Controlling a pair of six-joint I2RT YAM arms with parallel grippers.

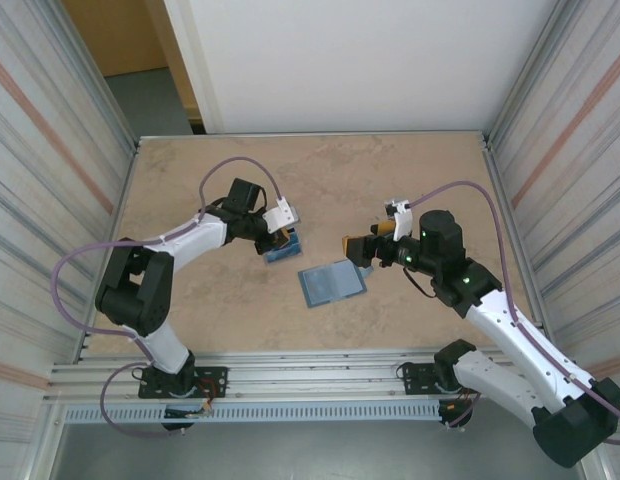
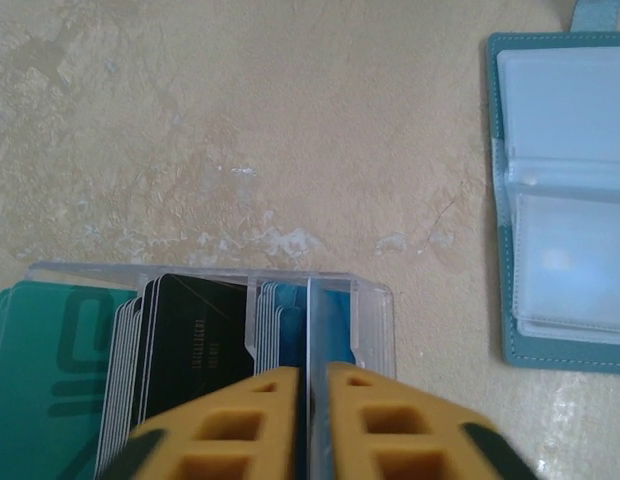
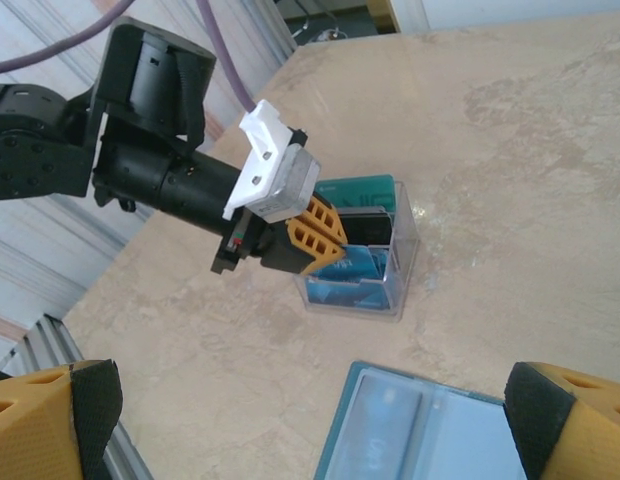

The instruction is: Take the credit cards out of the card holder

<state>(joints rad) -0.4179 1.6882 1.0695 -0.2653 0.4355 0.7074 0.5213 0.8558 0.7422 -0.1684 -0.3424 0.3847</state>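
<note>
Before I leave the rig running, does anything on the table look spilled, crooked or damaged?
Nothing stands out. The holder lies open and flat on the table, and the cards sit in a clear box. No card lies loose on the table, and nothing looks damaged.

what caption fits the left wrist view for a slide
Left gripper straddling an edge-on card at a clear box of credit cards, open card holder at right.
</note>
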